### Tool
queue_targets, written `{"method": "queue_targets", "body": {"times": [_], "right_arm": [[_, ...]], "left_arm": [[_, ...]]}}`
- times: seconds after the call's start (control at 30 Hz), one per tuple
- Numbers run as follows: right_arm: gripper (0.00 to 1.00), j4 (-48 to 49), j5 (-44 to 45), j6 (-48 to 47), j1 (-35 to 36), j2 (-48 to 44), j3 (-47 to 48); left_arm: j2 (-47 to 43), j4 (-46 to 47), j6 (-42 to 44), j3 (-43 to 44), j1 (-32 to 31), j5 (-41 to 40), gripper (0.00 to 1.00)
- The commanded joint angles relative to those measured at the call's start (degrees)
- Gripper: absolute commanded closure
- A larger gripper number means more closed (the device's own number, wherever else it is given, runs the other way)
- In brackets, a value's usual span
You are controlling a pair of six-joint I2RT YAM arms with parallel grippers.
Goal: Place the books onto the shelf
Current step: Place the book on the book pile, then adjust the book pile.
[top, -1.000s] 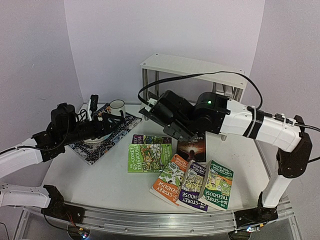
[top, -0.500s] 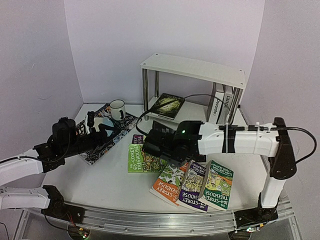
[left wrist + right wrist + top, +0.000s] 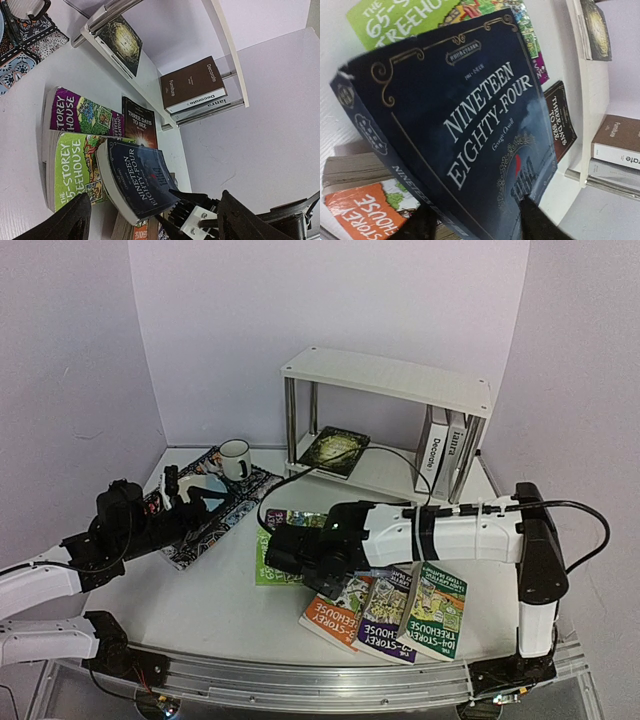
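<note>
A navy book lies tilted, cover up, in front of the shelf. Its upper part rests on a green book that lies flat on the bench. Its lower edge sits between the fingers of the right jaws; I cannot tell whether they clamp it or stand loose around it. A purple book lies against the green one on the shelf side, and a black book lies flat just beside it, nearer the shelf's foot. The right arm stretches across all of these and hides most of them from the top view. Farther out from the shelf, three paperbacks lie side by side near the bench's front edge. On the shelf's lower board a dark-green book lies flat at the left end, and upright books stand at the right end. Left of the shelf a mug stands at the far corner of a placemat. The left jaws hover over the placemat, wide apart and holding nothing.
</note>
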Motion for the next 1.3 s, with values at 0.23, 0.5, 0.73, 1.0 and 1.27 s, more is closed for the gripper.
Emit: {"method": "queue_targets", "body": {"times": [0.23, 0.5, 0.73, 1.0, 1.27], "right_arm": [[0.02, 10.4, -17.1, -0.4, 0.0, -6.0, -4.6], [0.02, 17.2, -21.0, -0.6, -1.4, -14.4, -11.5], [0.02, 19.7, -26.4, 4.4, -7.5, -21.5, -19.5], [0.02, 23.3, -33.8, 15.3, -17.0, -31.3, -33.0], [0.06, 28.1, -32.8, 25.0, -21.2, -37.9, -43.4]], "left_arm": [[2.0, 1.8, -5.9, -2.9, -0.1, 1.4, 0.01], [8.6, 5.9, -7.3, -3.0, -0.9, 8.6, 0.00], [13.1, 8.0, -8.7, -1.9, -6.3, 5.3, 0.00], [16.0, 10.5, -11.2, -1.2, -9.2, 3.8, 0.00], [23.8, 16.0, -12.1, 1.0, -10.5, 5.3, 0.01]]}}
